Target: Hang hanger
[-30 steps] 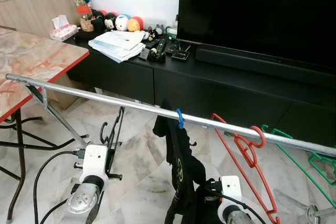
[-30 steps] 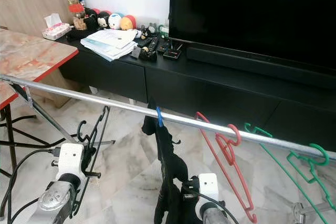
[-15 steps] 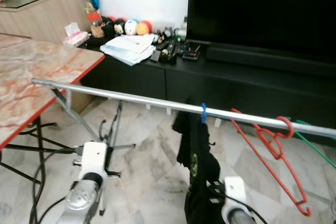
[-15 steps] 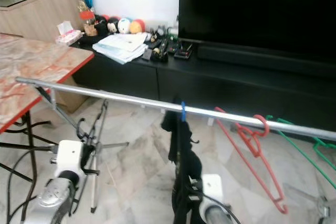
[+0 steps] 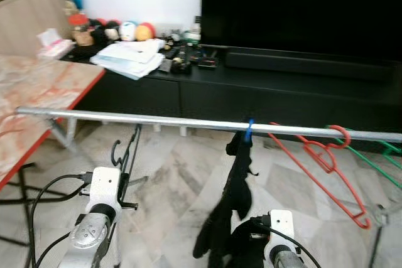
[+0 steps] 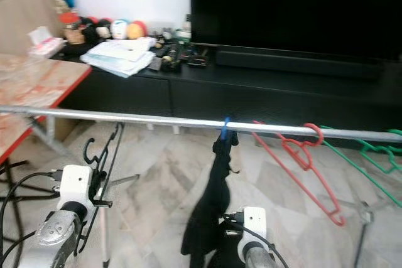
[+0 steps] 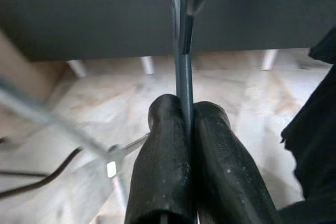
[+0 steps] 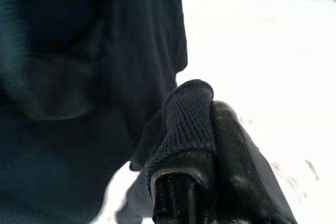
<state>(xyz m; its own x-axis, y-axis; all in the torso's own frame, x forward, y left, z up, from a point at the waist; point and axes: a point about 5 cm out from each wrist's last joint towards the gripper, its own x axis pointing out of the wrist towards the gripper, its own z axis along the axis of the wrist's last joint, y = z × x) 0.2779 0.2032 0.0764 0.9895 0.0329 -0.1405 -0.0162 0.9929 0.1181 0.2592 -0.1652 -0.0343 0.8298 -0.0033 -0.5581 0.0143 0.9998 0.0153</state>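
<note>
The left gripper [image 7: 186, 129] is pinching a black hanger [image 5: 129, 155] below the metal rail [image 5: 157, 120]; the right gripper [image 8: 202, 129] is pinching a black garment [image 5: 235, 186].

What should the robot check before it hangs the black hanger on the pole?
1. Left gripper jaws shut on the hanger: ok.
2. Hanger hook above the pole: not ok, it sits below.
3. Bare stretch of pole over the hanger: ok.
4. Black cloth on its blue hook, apart from the hanger: ok.
5. Right gripper free to help: not ok, shut on the cloth.
6. Red hanger well aside: ok.
</note>
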